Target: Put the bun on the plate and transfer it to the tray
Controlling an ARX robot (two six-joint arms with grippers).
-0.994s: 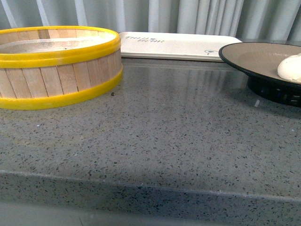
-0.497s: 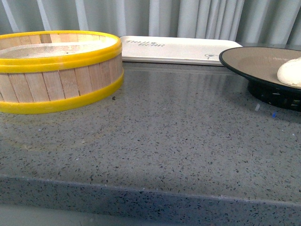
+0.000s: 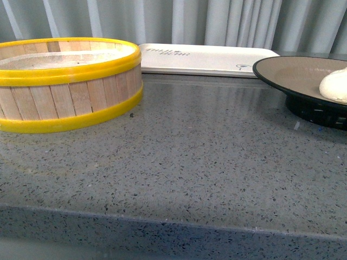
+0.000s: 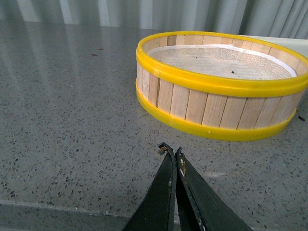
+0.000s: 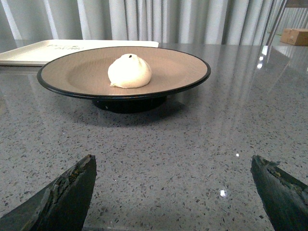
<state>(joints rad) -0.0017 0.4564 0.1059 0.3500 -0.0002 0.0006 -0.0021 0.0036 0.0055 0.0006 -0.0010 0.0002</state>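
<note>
While the bun sat near the middle of the plate, the right gripper hung low in front of the plate and apart from it, with its jaws spread wide and empty. The tray lay behind the plate. The left gripper, pinched closed on nothing, pointed at the wooden basket well left of the plate.

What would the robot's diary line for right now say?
bun: on plate | plate: on counter, not on tray | left gripper: shut, empty | right gripper: open, facing plate
</note>
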